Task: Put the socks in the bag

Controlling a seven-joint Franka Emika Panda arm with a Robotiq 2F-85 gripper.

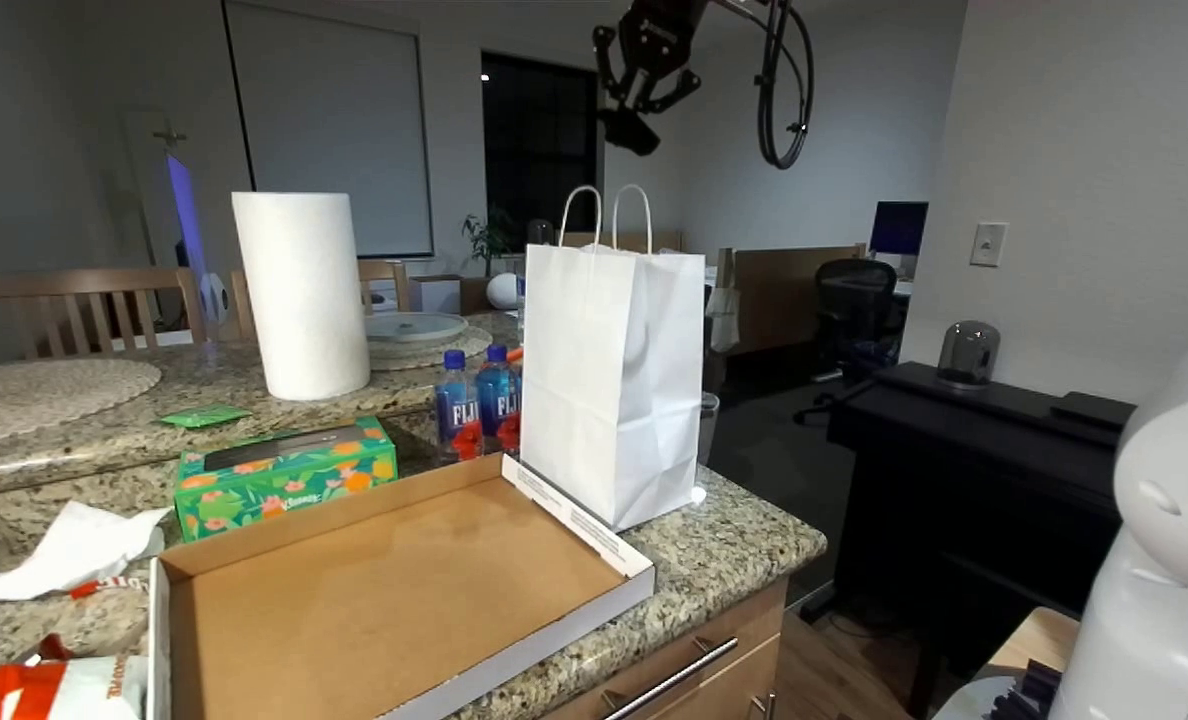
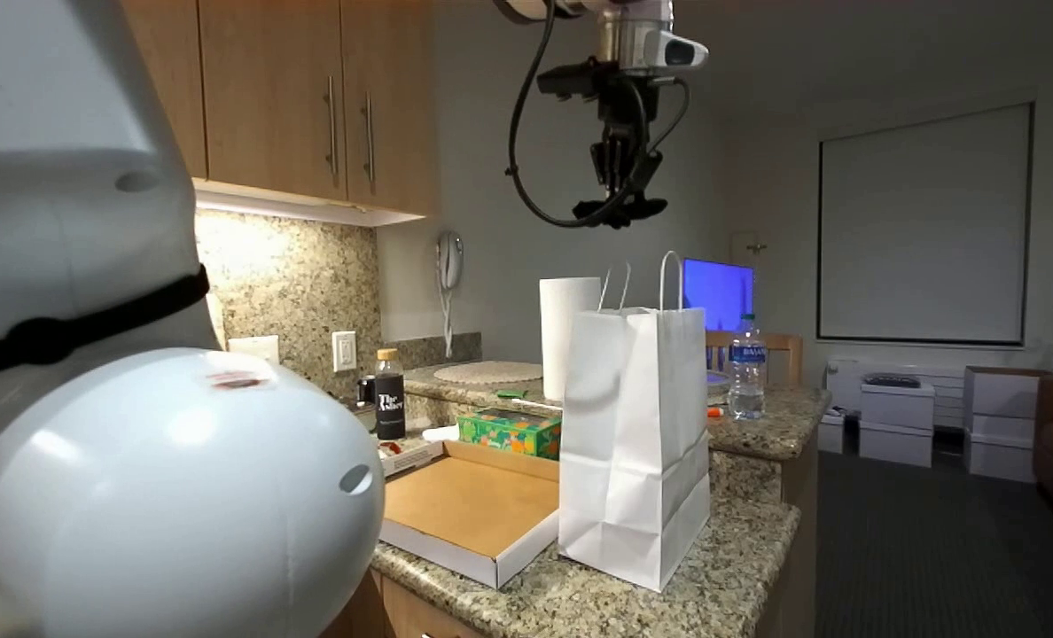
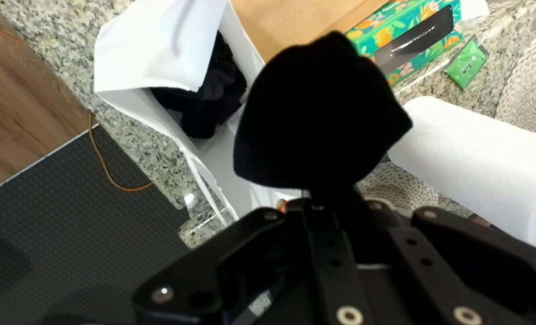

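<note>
A black sock (image 3: 317, 117) hangs from my gripper (image 3: 333, 196), whose fingers are shut on it; the sock covers the fingertips in the wrist view. In both exterior views the gripper (image 1: 636, 100) stands well above the white paper bag (image 2: 633, 443), clear of its handles. Upright on the counter corner, the bag (image 1: 604, 380) has its twisted handles standing up. Looking down into its mouth, the wrist view shows more black socks (image 3: 218, 90) lying inside; a folded white side panel hides part of them.
An open cardboard box (image 1: 384, 580) lies against the bag's side. Behind it are a tissue box (image 1: 289, 475), two water bottles (image 1: 456, 405) and a tall paper towel roll (image 1: 301, 295). The granite counter (image 1: 744, 545) ends close beside the bag.
</note>
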